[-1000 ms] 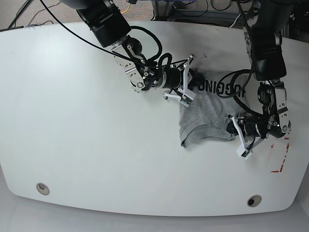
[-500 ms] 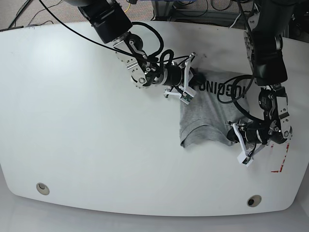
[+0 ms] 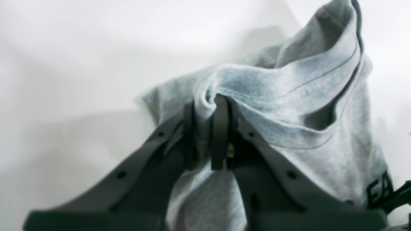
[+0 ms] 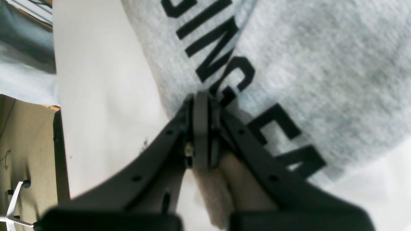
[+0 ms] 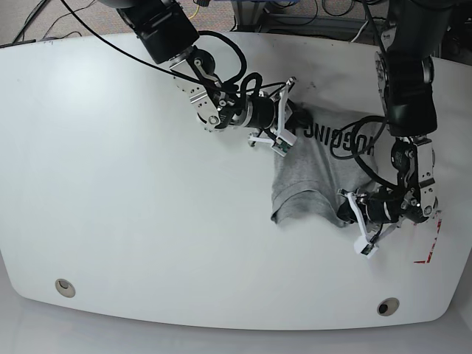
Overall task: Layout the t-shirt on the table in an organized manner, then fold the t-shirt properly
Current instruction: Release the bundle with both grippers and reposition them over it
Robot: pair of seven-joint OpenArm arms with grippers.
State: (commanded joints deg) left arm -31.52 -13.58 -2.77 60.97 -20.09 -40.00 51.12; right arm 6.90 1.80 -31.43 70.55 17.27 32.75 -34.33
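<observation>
On the white counter (image 5: 147, 221), the grey t-shirt (image 5: 317, 162) spans the space between both grippers: the left gripper (image 3: 205, 134) pinches its near edge; the right gripper (image 4: 207, 128) is closed, its grip on cloth unclear.

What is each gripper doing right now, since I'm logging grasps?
Left gripper: closed on a fold of the t-shirt.
Right gripper: closed; pinch on the t-shirt can't be confirmed.

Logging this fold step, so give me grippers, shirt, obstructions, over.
Left gripper shut on t-shirt fabric. Right gripper at lettered part, grip unclear. Shirt partly folded. Arms cover parts of it in base view.
</observation>
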